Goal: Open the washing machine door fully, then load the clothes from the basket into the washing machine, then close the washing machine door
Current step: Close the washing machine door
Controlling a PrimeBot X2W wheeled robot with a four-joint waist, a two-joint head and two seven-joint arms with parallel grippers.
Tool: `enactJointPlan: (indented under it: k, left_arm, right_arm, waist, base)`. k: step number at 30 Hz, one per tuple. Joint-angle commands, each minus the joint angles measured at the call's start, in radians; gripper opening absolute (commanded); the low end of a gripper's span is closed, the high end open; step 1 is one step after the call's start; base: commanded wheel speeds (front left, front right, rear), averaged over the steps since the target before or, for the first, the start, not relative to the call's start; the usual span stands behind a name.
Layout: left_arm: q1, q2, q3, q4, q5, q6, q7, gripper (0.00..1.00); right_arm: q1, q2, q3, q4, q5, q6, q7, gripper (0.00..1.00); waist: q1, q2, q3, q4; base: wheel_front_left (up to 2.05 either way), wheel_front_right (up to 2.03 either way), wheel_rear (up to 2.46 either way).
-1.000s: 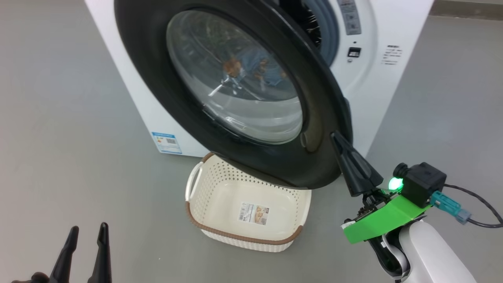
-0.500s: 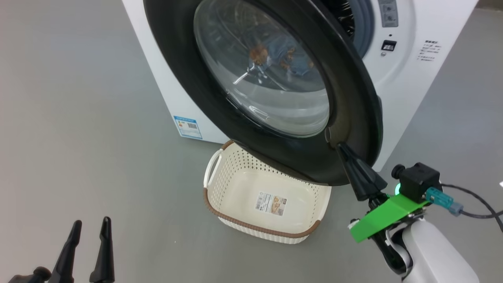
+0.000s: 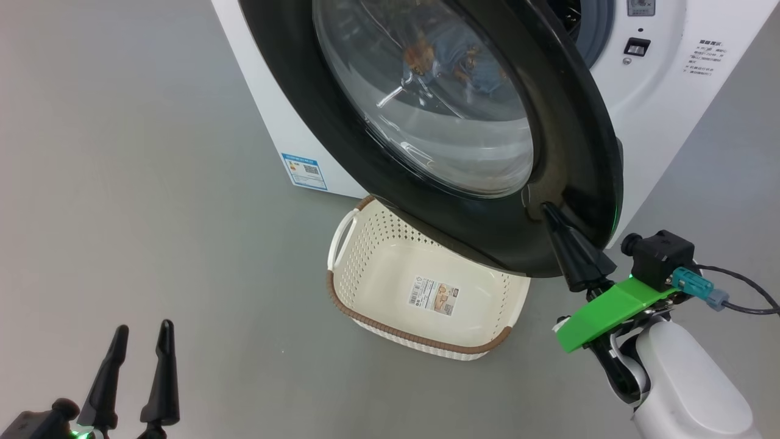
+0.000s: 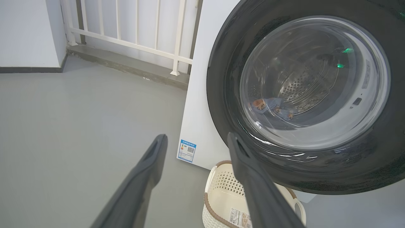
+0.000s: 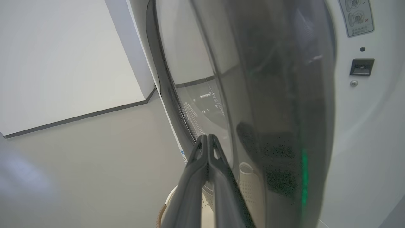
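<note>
The right gripper (image 3: 551, 214), fingers pressed together on nothing, noses the round black-rimmed glass door (image 3: 567, 140), seemingly to push it shut on the white washing machine (image 3: 658, 122). Inside lie light blue printed clothes (image 3: 463, 58); the cream perforated basket (image 3: 402, 332) stands empty; the left gripper (image 3: 143, 329) idles, fingers spread.

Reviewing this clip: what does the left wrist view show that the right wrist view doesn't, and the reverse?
Left wrist view, not right: the open left hand, a white railing, and the clothes lying in the steel drum, seen through the door glass.
Right wrist view, not left: the shut right hand, tips at the washing machine door rim, plus a black latch slot and an instruction label on the machine front.
Shared: the door, the white washing machine, the basket, the grey floor.
</note>
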Motion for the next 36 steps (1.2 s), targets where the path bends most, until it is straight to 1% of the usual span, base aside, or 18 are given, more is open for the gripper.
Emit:
enactJointPlan:
  k: [1, 13, 20, 26, 36]
  left_arm:
    - [-0.043, 0.022, 0.034, -0.017, -0.003, -0.003, -0.009, 1.00]
    - [-0.049, 0.033, 0.026, -0.020, -0.011, -0.003, -0.009, 1.00]
    - [-0.062, 0.041, 0.020, -0.023, -0.018, -0.003, -0.009, 1.00]
    - [-0.080, 0.043, 0.020, -0.027, -0.028, -0.003, -0.009, 1.00]
    - [-0.126, 0.048, 0.017, -0.036, -0.046, -0.003, -0.009, 1.00]
  right_arm:
    - [-0.019, 0.007, 0.007, -0.012, -0.009, 0.002, -0.005, 0.00]
    - [-0.017, 0.011, -0.044, 0.003, -0.022, 0.002, -0.005, 0.00]
    - [-0.048, -0.003, -0.078, 0.012, -0.030, 0.002, -0.005, 0.00]
    - [-0.118, -0.039, -0.104, 0.037, -0.040, 0.002, -0.005, 0.00]
    - [-0.277, -0.092, -0.113, 0.108, -0.058, 0.002, -0.005, 0.00]
  waist:
    - [-0.0001, 0.0000, 0.003, 0.000]
    - [-0.0001, 0.0000, 0.021, -0.009]
    - [-0.0001, 0.0000, 0.047, -0.009]
    - [-0.0001, 0.0000, 0.094, -0.007]
    - [-0.0001, 0.0000, 0.170, 0.006]
  base:
    - [0.00, 0.00, 0.00]
    - [0.00, 0.00, 0.00]
    - [0.00, 0.00, 0.00]
    - [0.00, 0.00, 0.00]
    - [0.00, 0.00, 0.00]
